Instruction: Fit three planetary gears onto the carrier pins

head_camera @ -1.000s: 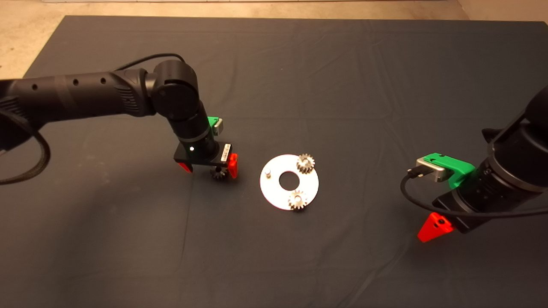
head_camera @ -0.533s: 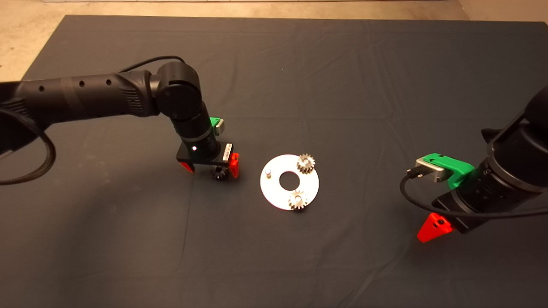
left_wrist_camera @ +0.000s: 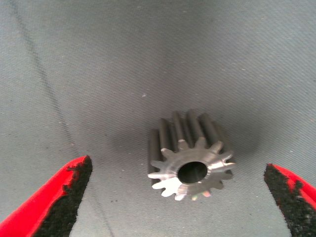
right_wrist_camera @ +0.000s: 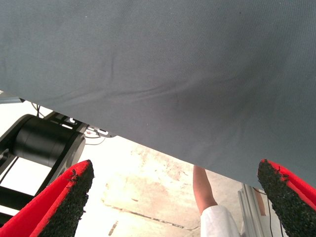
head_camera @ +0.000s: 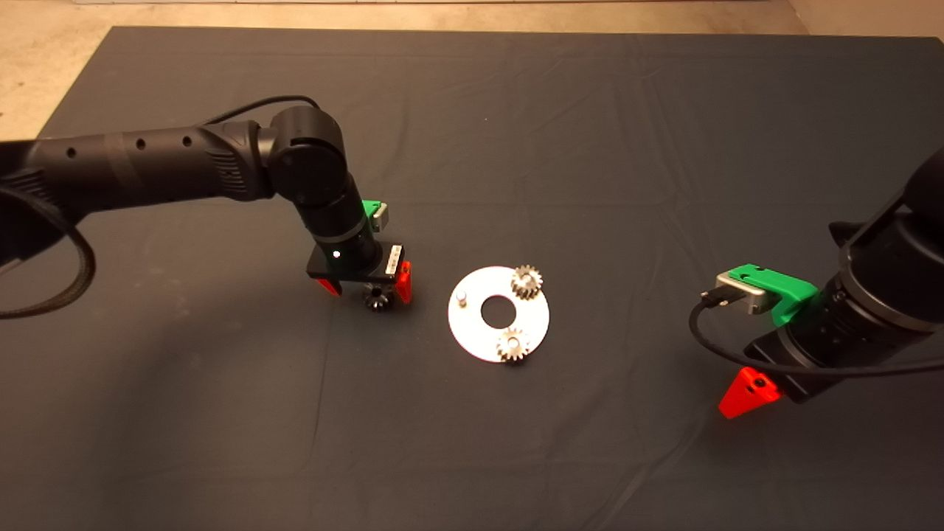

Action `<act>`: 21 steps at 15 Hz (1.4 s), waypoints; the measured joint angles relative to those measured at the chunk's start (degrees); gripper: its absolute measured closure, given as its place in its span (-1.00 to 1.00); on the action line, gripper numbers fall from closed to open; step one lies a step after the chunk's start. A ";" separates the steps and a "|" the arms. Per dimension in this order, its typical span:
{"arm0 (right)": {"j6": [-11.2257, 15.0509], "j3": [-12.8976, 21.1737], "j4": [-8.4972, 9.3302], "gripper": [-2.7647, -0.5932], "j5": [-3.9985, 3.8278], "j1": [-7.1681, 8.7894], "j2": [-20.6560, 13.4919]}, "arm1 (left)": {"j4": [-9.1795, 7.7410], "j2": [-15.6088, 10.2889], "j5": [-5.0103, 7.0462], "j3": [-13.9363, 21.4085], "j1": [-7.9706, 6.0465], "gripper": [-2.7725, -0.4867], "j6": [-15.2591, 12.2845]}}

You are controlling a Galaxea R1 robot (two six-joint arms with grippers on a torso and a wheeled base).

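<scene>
A white disc [head_camera: 472,335] lies at the mat's middle. Two planetary gears sit on its carrier pins, one at the far right [head_camera: 526,282] and one at the near side [head_camera: 512,344]. The third pin [head_camera: 462,298] stands bare on the disc's left. A third gear [head_camera: 377,298] lies flat on the mat left of the disc, seen close up in the left wrist view [left_wrist_camera: 191,155]. My left gripper [head_camera: 366,287] hangs open over this gear, one finger on each side, not touching it. My right gripper [right_wrist_camera: 177,200] is open and idle at the right edge.
The dark mat [head_camera: 472,442] is wrinkled around the disc. In the right wrist view, beyond the mat's edge, a person's arm [right_wrist_camera: 203,190] shows above a pale floor, and a black robot base [right_wrist_camera: 44,143] stands there.
The left gripper has shifted slightly right and settled lower around the loose gear. The gear, the disc and the right arm have not moved.
</scene>
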 joint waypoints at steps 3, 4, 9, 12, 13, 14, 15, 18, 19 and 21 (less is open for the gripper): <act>0.00 0.00 -0.02 -0.73 0.00 0.00 0.00 | 0.00 0.10 0.00 -0.70 0.00 -0.66 0.05; 0.00 0.00 -0.02 -0.73 0.02 0.00 0.00 | 0.01 0.24 0.00 -0.86 0.00 -0.56 0.08; 0.00 0.00 0.00 -0.73 0.00 0.00 0.00 | 0.01 0.55 -0.02 -1.06 0.00 -0.39 0.20; 0.00 0.00 0.00 -0.73 0.00 0.00 0.00 | 0.00 0.99 -0.04 -1.06 0.01 -0.30 0.59; 0.00 0.00 0.00 -0.73 0.00 0.00 0.00 | 0.00 1.01 -0.06 -1.06 0.01 -0.28 0.74; 0.00 0.00 -0.01 -0.73 0.00 0.00 0.00 | 0.00 1.01 -0.06 -1.06 0.02 -0.28 0.79; 0.00 0.00 -0.02 -0.73 0.00 0.00 0.00 | 0.03 0.99 -0.11 -1.09 0.18 -0.28 1.13; 0.00 0.01 0.00 -0.73 0.00 0.00 0.00 | 0.00 1.01 -0.15 -1.20 1.46 -0.14 1.32; 0.00 0.01 0.00 -0.73 0.01 0.00 0.00 | 0.01 0.99 -0.15 -1.22 1.41 -0.14 1.32; 0.00 0.01 0.00 -0.73 -0.02 -0.01 0.00 | 0.00 1.01 -0.15 -1.31 1.44 -0.04 1.33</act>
